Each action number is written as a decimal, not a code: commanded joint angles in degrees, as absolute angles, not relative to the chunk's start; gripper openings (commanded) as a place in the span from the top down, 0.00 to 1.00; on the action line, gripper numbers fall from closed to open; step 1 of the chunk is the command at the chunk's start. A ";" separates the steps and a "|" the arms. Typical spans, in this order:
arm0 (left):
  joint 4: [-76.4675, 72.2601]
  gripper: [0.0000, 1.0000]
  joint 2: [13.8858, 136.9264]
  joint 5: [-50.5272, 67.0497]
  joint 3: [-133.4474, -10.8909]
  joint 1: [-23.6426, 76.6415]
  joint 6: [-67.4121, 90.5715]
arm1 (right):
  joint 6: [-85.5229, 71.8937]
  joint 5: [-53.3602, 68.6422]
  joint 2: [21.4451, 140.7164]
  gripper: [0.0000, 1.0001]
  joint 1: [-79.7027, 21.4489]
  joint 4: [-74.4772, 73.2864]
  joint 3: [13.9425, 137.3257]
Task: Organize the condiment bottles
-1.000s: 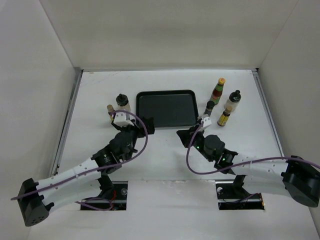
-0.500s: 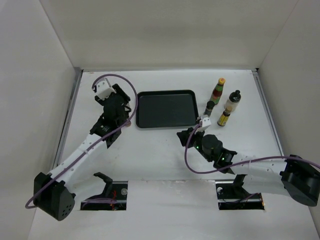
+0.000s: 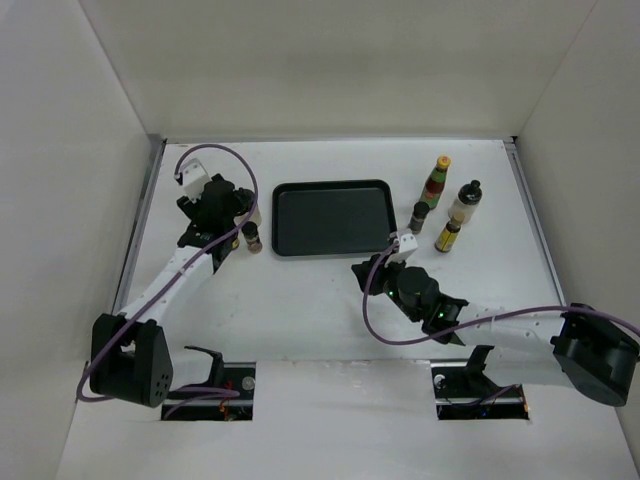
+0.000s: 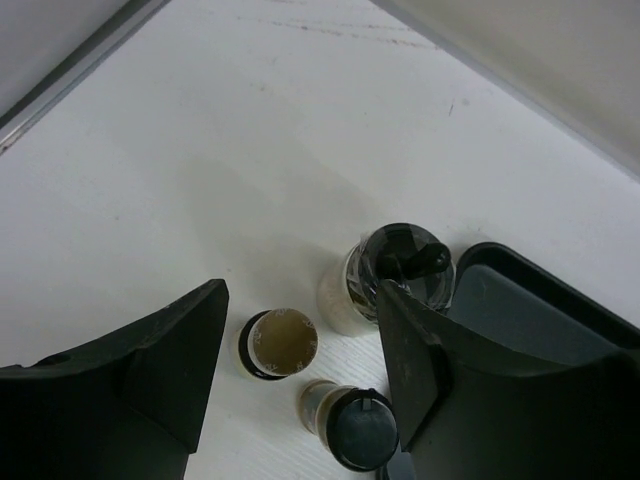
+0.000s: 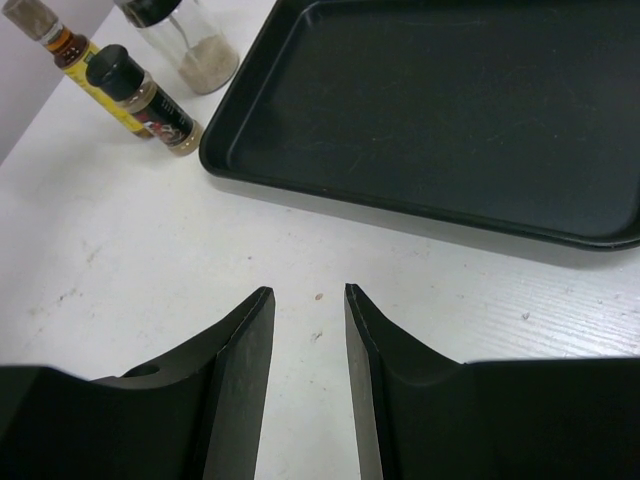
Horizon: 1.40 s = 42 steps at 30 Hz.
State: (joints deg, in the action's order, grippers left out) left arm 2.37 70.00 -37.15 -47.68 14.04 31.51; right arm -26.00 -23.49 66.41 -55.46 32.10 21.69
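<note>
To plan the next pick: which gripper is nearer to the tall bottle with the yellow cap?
Right. The right gripper is by the tray's near right corner, same side as the tall bottle; the left gripper hovers over bottles beyond the tray's left edge.

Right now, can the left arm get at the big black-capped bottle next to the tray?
Probably yes: the left gripper hangs open just above the bottle, nothing over it. The tray rim and two smaller bottles crowd it, so a finger might bump them.

L end effector [image 4: 300, 298] now over bottles [image 4: 401, 266]
</note>
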 commanded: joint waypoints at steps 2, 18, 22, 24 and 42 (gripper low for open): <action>-0.26 0.45 72.50 -33.84 -47.55 12.61 32.25 | -26.37 -24.70 66.53 0.59 -55.33 33.49 24.08; -1.05 0.61 75.50 -37.53 -44.56 14.72 33.49 | -26.28 -24.87 65.74 0.58 -55.33 32.87 23.91; -2.02 0.79 74.19 -37.62 -43.51 14.28 33.22 | -26.37 -24.87 65.65 0.57 -55.33 32.78 23.91; -2.02 0.82 71.91 -37.62 -43.33 14.28 33.05 | -26.37 -24.87 65.65 0.57 -55.33 32.78 23.82; -6.40 0.83 64.39 -48.96 -66.69 36.95 17.94 | -26.54 -24.96 64.78 0.54 -54.62 32.87 23.03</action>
